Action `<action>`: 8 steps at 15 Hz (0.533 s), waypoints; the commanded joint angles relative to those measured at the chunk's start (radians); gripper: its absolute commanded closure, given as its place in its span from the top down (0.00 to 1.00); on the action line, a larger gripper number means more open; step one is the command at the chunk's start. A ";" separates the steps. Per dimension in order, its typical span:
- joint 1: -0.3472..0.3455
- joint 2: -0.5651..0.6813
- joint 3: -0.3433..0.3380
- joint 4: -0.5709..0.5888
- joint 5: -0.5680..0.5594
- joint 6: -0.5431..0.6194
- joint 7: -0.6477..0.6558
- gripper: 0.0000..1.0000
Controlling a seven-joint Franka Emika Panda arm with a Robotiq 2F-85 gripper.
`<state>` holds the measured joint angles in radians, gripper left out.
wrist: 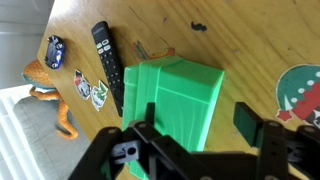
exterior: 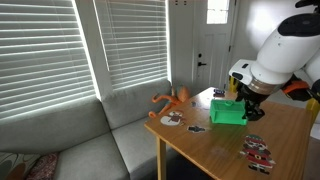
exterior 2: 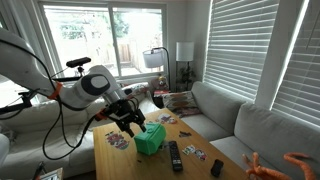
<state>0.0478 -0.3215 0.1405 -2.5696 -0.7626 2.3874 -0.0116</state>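
Hovering above the wooden table (exterior: 205,150) in an exterior view, the gripper (exterior: 243,99) points down at a green box (exterior: 228,112). In an exterior view, the arm bends over, its wrist tilted above the box (exterior 2: 150,141). In the wrist view, the jaws are wide apart, gripping the box across its short width, with 1 remote (wrist: 107,65) lying beside it.

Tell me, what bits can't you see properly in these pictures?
The box inside: hidden in the wrist view; only outer walls show.
The pincer touching the box or not: too small in both exterior views.
The orange toy: cut off by the bottom edge of an exterior view.
The stickers: too small in an exterior view to tell their pictures.
The remote buttons: blurred in the wrist view.
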 commanded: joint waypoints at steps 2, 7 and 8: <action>0.028 -0.040 -0.022 -0.016 0.017 0.079 -0.032 0.96; 0.029 -0.046 -0.061 -0.014 0.050 0.099 -0.122 1.00; 0.032 -0.044 -0.080 -0.015 0.074 0.110 -0.154 1.00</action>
<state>0.0664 -0.3482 0.1126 -2.5689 -0.7518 2.4625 -0.0692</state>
